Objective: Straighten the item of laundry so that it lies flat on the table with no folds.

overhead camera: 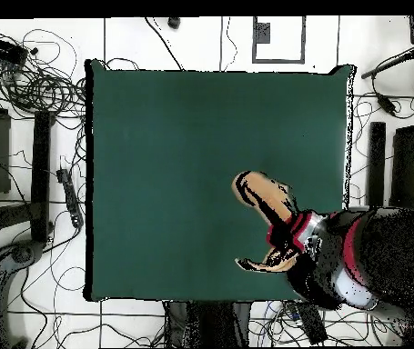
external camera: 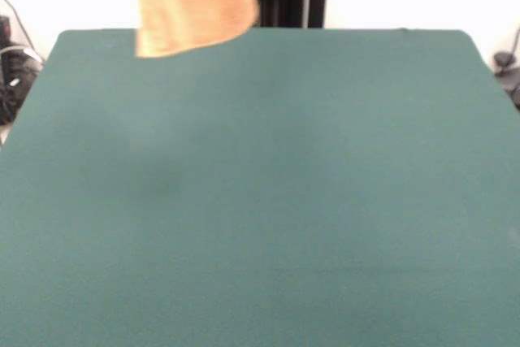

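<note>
Here the golden-tan towel [external camera: 193, 4] hangs in the air over the green table, not on the cloth.

It dangles in a narrow bunch, its upper part cut off in the front view; the arm [overhead camera: 338, 259] evidently carries it, presumably lifted to let folds drop before laying it flat. The gripper itself shows in the overhead view, its jaws shut on the towel.
</note>
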Robot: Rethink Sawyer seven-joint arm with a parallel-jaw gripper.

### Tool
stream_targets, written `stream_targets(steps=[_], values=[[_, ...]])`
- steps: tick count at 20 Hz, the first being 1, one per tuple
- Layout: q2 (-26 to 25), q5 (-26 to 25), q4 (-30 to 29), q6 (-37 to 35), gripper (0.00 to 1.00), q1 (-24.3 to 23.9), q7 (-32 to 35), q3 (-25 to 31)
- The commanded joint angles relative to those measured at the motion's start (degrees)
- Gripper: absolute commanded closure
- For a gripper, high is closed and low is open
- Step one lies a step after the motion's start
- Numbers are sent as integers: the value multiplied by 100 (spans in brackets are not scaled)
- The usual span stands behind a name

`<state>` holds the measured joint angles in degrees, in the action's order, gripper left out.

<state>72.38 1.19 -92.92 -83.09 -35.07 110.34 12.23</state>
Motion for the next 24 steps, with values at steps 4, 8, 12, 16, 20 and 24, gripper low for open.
stream_targets(steps=[4,8,12,16,20,24], values=[[25,332,-508,484,100,201,-721,292],[-14,-162,-400,357,100,279,-711,298],[-9,137,-570,559,100,278,-669,263],[-38,-118,-572,637,100,267,-726,239],[-74,-180,-698,782,100,210,-897,232],[-109,-253,-914,1115,100,175,-1005,202]])
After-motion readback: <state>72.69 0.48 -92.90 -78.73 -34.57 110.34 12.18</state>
